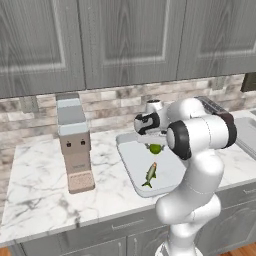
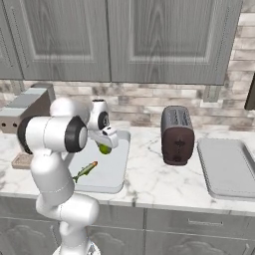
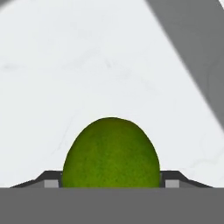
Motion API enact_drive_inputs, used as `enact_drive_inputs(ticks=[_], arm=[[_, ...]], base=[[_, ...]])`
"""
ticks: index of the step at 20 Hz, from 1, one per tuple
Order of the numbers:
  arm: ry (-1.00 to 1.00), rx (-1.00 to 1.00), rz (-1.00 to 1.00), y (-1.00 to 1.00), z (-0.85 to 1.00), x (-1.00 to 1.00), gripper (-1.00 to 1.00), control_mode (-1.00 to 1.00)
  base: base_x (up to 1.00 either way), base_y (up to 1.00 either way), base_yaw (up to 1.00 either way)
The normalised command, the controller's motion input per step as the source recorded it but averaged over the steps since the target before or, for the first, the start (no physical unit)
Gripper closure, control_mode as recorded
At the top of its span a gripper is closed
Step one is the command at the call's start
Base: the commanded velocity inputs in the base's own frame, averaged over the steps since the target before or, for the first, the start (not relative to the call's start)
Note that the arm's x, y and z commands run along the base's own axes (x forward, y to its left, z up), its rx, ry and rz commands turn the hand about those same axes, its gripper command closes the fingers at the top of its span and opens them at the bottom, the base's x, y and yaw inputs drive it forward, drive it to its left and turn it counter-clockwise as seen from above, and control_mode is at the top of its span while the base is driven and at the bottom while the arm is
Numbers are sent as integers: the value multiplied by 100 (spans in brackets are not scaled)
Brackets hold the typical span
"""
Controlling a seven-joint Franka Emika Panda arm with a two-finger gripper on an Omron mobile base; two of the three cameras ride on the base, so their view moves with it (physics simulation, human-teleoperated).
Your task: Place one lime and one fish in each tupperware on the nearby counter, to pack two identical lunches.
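A green lime sits between my two fingertips, and my gripper is shut on it. In the left base view the gripper holds the lime just over the back part of the nearer tupperware. A slim fish lies in that tray, toward its front. In the right base view the gripper, the lime, the fish and the same tupperware sit left of centre. A second tupperware rests on the counter at the far right.
A dark toaster stands between the two trays. A tall grey and tan appliance stands on the counter to the left of the nearer tray. Grey wall cabinets hang above the brick backsplash.
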Motion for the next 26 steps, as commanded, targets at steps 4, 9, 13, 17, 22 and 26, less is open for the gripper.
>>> enact_drive_inputs(ticks=[4, 9, 13, 17, 22, 26], arm=[[-8, 0, 0, 0, 36, -9, -100, -100], [-3, 0, 0, -7, 1, 0, -100, -100], [-24, 1, 0, 0, 57, -88, -100, -100], [-44, 0, 0, 0, 17, -100, -100, -100], [-38, 3, -2, 0, 95, -100, -100, -100], [-19, 10, -9, 0, 100, -100, -100, -100]], base=[[0, 0, 0], [0, 0, 0], [0, 0, 0], [0, 0, 0], [0, 0, 0], [0, 0, 0]])
